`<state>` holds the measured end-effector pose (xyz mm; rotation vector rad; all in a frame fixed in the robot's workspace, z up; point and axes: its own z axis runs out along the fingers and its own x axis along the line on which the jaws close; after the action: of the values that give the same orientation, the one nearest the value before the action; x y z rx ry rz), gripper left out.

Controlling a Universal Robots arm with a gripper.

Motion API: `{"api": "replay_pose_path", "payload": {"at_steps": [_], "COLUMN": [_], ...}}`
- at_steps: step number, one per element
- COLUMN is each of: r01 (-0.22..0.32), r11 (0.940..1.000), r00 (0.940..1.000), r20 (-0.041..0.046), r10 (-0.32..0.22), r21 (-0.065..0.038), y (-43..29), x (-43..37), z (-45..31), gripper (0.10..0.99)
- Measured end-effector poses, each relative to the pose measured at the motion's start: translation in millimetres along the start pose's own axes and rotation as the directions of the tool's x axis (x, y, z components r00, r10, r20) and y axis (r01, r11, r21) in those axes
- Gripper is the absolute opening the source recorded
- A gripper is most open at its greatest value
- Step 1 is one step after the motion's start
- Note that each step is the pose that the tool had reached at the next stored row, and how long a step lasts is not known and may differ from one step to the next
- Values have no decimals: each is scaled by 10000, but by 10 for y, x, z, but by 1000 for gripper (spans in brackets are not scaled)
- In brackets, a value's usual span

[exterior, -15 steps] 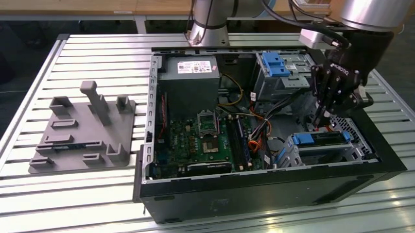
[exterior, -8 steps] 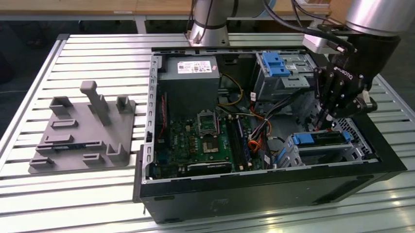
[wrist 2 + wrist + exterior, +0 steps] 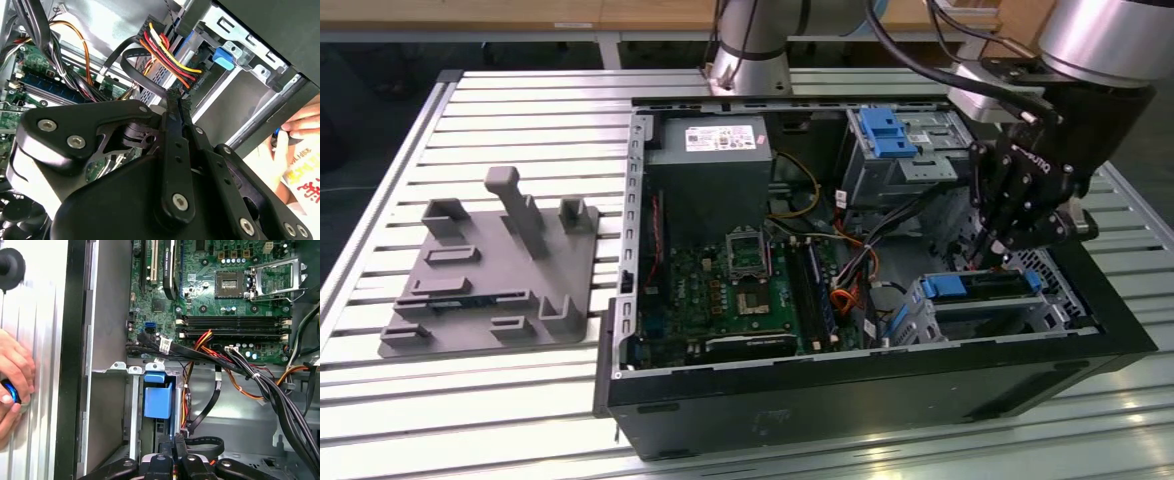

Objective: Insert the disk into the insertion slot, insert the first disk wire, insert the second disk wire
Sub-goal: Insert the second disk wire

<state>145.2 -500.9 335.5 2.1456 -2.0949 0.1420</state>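
While the disk (image 3: 983,286) is seated in the slot (image 3: 994,310), the gripper (image 3: 176,440) is pressed together on a black wire (image 3: 202,412) at its 3 o'clock end.

The exterior view looked down from above at the open computer case (image 3: 854,260) on the tabletop (image 3: 494,110). Both wrist views sat close inside it — sharing the pincer (image 3: 172,452) and cables (image 3: 240,367).
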Motion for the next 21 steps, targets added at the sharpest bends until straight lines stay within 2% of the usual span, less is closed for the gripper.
{"api": "replay_pose_path", "payload": {"at_steps": [2,6,11,14,18,21], "r01": [3,7,18,22,26,26], "r11": [10000,10000,10000,10000,10000,10000], "r00": [9999,9997,9980,9968,9957,9957], "r20": [111,260,630,796,926,930], "r10": [-3,-7,-19,-24,-28,-28], "r21": [3,7,17,21,26,26], "y": [1,3,5,6,7,7], "x": [30,86,155,194,227,230], "z": [3,-5,-6,-5,0,1], "gripper": [145,145,145,145,145,145]}}
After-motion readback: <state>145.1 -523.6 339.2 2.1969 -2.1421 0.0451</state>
